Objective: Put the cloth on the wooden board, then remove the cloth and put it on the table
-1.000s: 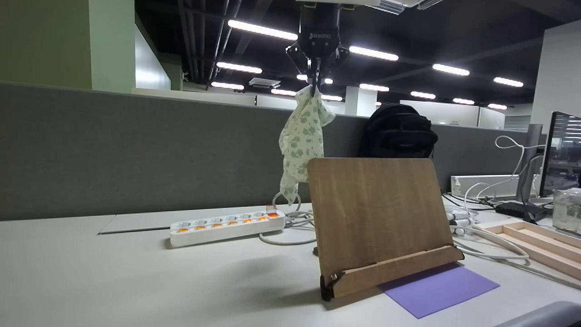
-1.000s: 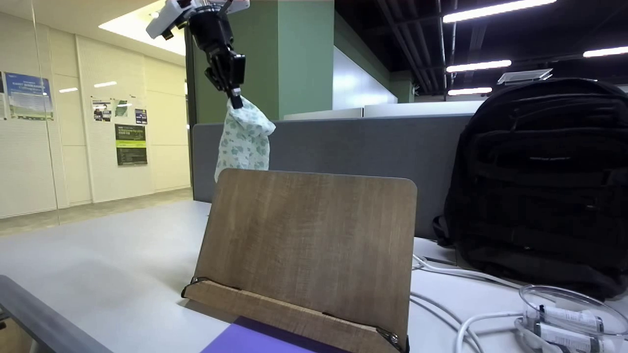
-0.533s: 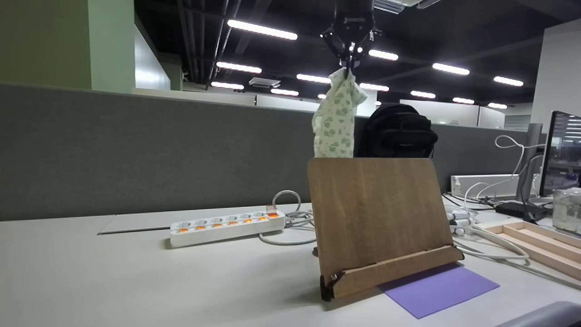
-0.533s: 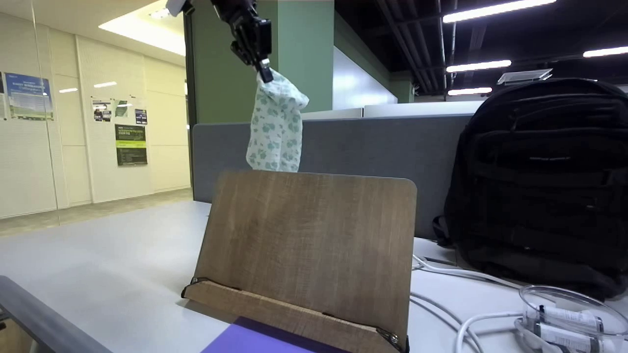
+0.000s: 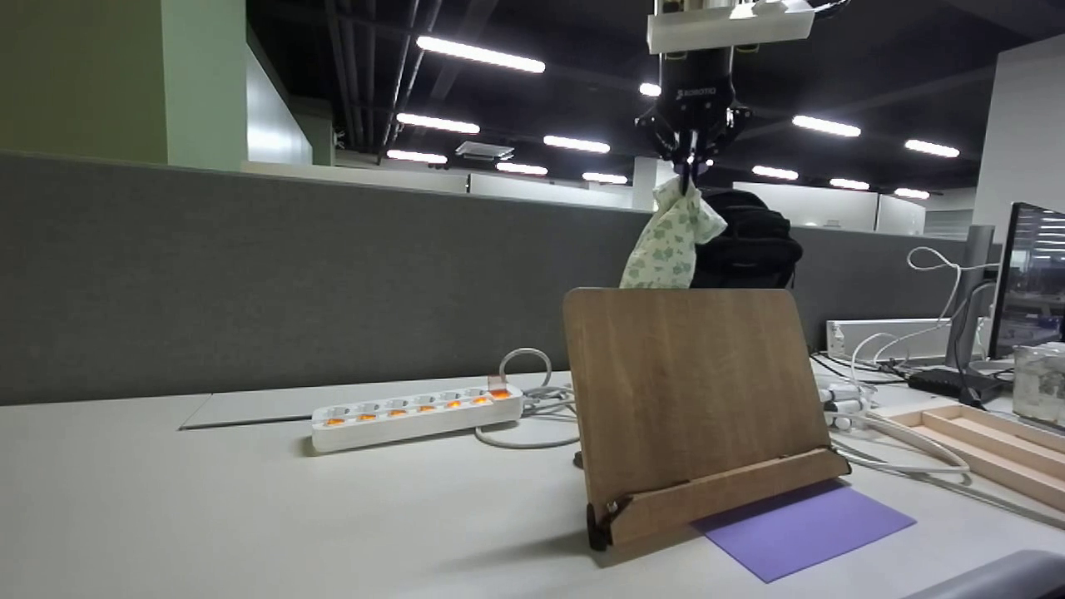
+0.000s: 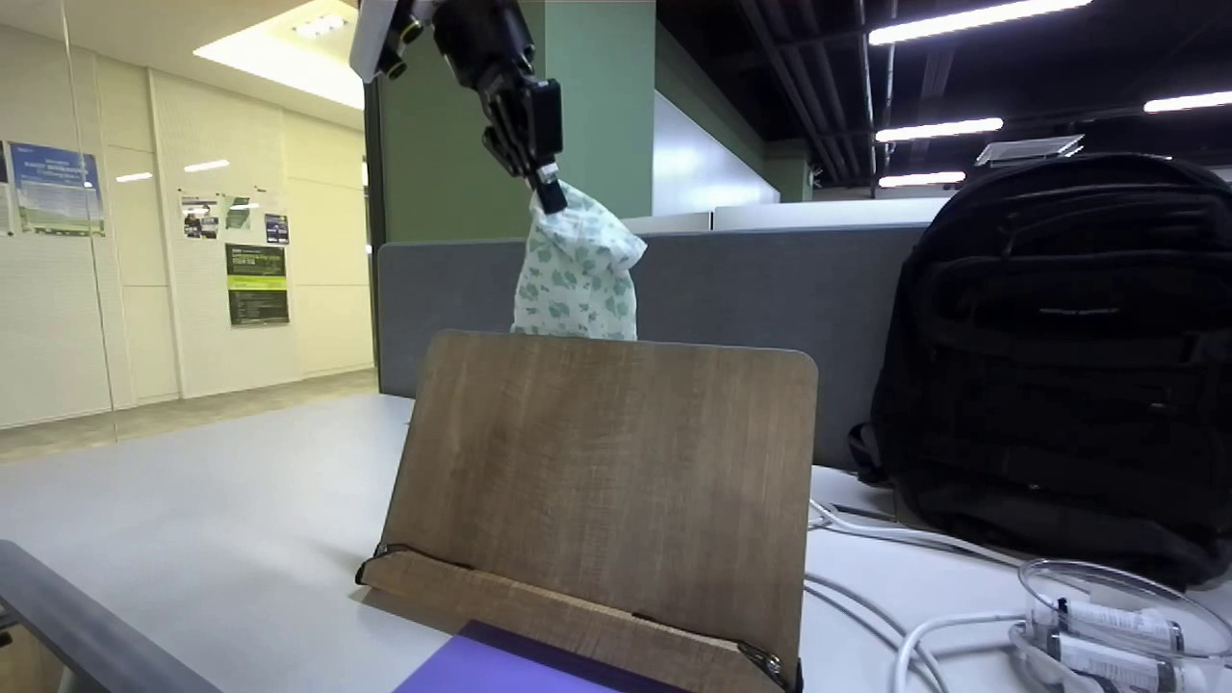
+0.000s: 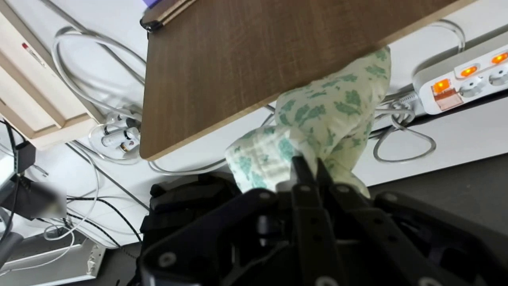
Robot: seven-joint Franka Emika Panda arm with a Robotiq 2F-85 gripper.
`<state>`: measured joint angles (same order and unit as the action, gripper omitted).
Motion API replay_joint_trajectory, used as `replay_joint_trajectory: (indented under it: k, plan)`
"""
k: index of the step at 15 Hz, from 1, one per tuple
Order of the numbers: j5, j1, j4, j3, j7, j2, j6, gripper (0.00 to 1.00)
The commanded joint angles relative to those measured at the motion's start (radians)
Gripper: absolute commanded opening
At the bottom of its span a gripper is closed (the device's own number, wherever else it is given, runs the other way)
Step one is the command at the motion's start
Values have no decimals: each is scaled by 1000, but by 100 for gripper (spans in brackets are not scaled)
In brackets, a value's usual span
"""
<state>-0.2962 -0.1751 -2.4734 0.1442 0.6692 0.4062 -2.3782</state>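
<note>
Cloth (image 5: 666, 249) clamped in claw (image 5: 685, 183); both exterior views: wooden board (image 5: 686, 374) hides bottom, contact unclear.

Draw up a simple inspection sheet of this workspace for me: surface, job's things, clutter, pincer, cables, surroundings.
Surface: white table, with a purple sheet partly under the wooden board.
Job's things: the wooden board stands tilted; the patterned cloth hangs from the pincer, its lower end hidden behind the board in both exterior views. Whether they touch, I cannot tell.
Clutter: power strip, glowing orange; pale wooden tray; clear container of small vials.
Pincer: closed on the cloth's top.
Cables: pale cables loop beside the power strip; more lie past the board.
Surroundings: grey partition, black backpack, monitor.
</note>
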Motion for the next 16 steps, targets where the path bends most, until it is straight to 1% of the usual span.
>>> replay_joint_trajectory:
  k: [1, 5, 11, 16]
  plan:
    - [23, 19, -56, -2, 15, 43, 2, 1]
    - [52, 42, -102, -6, -26, 106, 38, 1]
    - [18, 18, -198, 3, -33, 176, 144, 1]
    - [16, 5, -230, 8, -7, 149, 121, 1]
